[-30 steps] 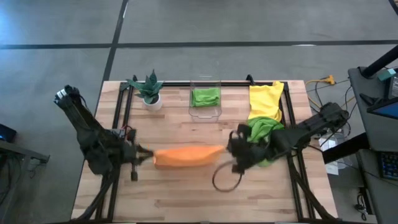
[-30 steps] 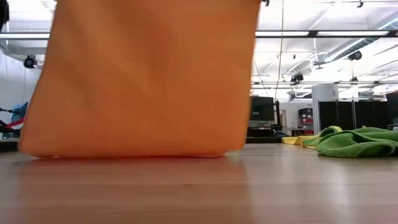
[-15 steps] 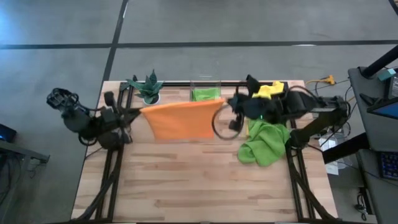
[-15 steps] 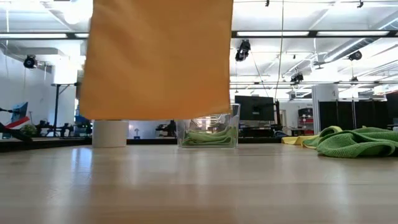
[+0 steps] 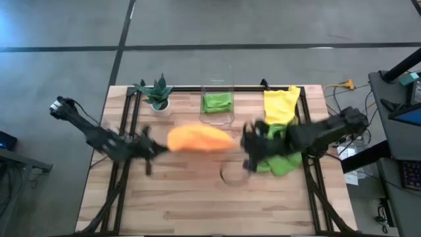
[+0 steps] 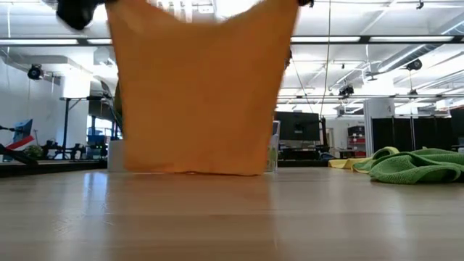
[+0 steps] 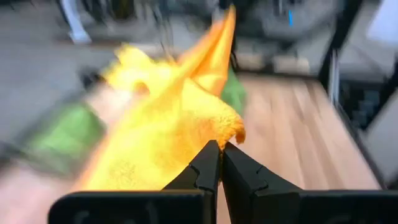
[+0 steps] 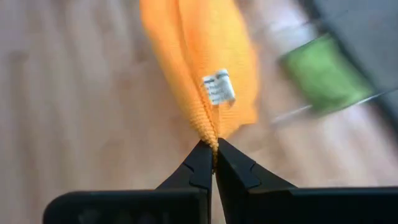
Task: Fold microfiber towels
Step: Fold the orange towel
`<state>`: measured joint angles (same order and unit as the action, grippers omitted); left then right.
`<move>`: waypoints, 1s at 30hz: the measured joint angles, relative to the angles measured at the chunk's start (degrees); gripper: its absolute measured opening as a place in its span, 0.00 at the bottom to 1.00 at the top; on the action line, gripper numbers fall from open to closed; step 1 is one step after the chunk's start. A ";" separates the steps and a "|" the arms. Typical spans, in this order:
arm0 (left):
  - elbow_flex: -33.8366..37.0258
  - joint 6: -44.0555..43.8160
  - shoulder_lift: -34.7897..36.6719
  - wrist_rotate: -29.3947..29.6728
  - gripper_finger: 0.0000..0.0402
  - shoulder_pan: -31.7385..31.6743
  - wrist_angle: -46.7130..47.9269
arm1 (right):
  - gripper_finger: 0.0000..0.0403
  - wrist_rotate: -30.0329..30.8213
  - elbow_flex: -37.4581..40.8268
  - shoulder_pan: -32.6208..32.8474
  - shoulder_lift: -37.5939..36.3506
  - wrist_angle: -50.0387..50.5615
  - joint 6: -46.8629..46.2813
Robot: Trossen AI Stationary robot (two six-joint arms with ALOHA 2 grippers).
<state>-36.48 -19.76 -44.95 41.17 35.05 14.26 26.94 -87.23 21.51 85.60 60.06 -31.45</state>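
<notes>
soft orange microfiber towel (image 5: 197, 139) hangs stretched between both claws above mid desk (image 5: 197, 197), long axis left-right, lower edge just over the wood. left claw (image 7: 220, 148) pinched tight on its left corner, right claw (image 8: 214, 147) pinched tight on the right corner by the white tag (image 8: 217, 88). arms equally near. judgement: the lay-down depends on keeping that top edge level. crumpled lime green towel (image 5: 279, 148) sits beside the right arm.

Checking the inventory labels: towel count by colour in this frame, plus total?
Orange towel: 1, held between both pincers
Lime green towels: 2, one in the clear bin, one loose on the table
Yellow towel: 1
Total: 4 towels
</notes>
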 joint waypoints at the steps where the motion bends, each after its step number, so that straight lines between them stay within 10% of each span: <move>1: 1.61 -1.75 -1.87 -0.88 0.00 0.89 -3.74 | 0.02 -0.08 1.83 2.50 -0.01 -1.64 -3.43; 9: 3.72 -1.67 -9.66 -1.91 0.00 7.05 -19.72 | 0.02 1.65 3.42 12.77 -0.07 -4.19 -18.93; 19: 0.80 20.00 2.88 2.54 0.00 -4.67 -19.46 | 0.02 9.79 -4.80 -0.60 -0.94 6.23 -0.65; 30: -2.70 27.28 11.02 -22.06 0.00 -27.21 -15.87 | 0.02 17.34 -9.51 -7.34 -3.53 0.62 15.75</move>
<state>-39.19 7.52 -33.93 19.11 7.83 -1.61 44.28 -96.73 14.17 82.07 60.68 -15.71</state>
